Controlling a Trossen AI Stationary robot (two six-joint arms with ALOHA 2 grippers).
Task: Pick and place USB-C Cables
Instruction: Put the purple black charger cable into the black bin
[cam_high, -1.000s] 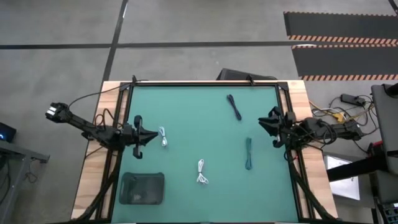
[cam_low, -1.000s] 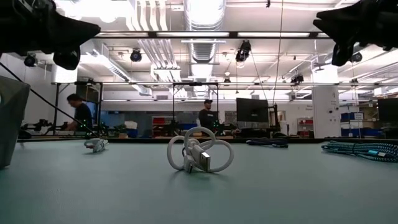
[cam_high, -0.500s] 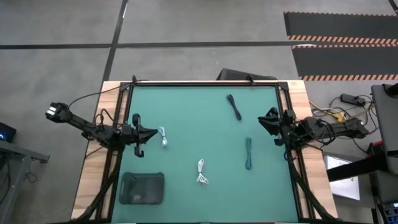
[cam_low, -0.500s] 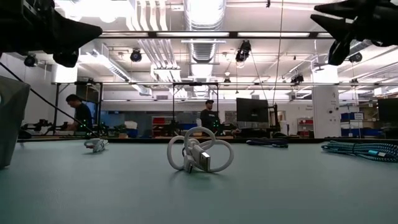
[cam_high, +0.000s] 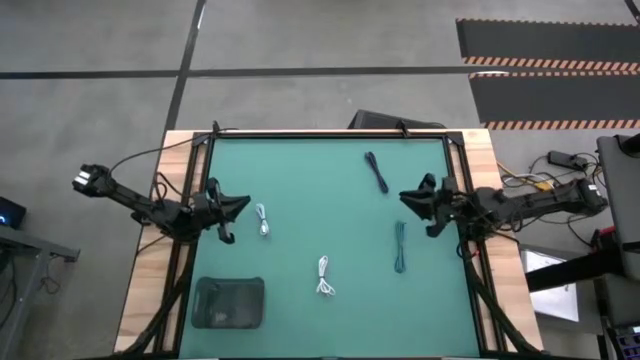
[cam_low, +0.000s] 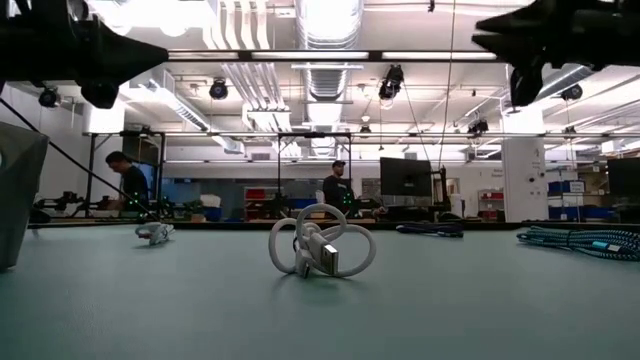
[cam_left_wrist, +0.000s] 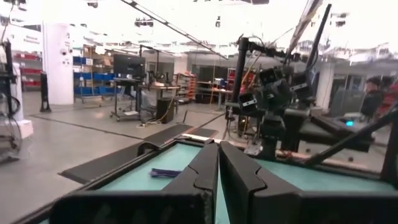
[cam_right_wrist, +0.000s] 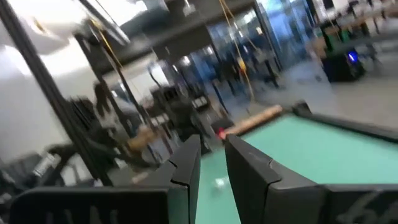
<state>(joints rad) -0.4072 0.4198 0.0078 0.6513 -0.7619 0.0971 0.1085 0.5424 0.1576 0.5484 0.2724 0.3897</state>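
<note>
At frame left, the left tool (cam_high: 238, 203) is held closed above the green surface (cam_high: 320, 170). White cables (cam_high: 263, 220) (cam_high: 325, 275) lie centre-left, a black and a teal cable centre-right. The right tool (cam_high: 412, 203) is seen slightly parted, empty. A workshop lies behind.

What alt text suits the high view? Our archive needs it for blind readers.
Four bundled USB-C cables lie apart on a green table: two white, one black, one teal. The left gripper and right gripper hover at opposite sides, holding nothing; a dark bin sits near the left arm.
</note>
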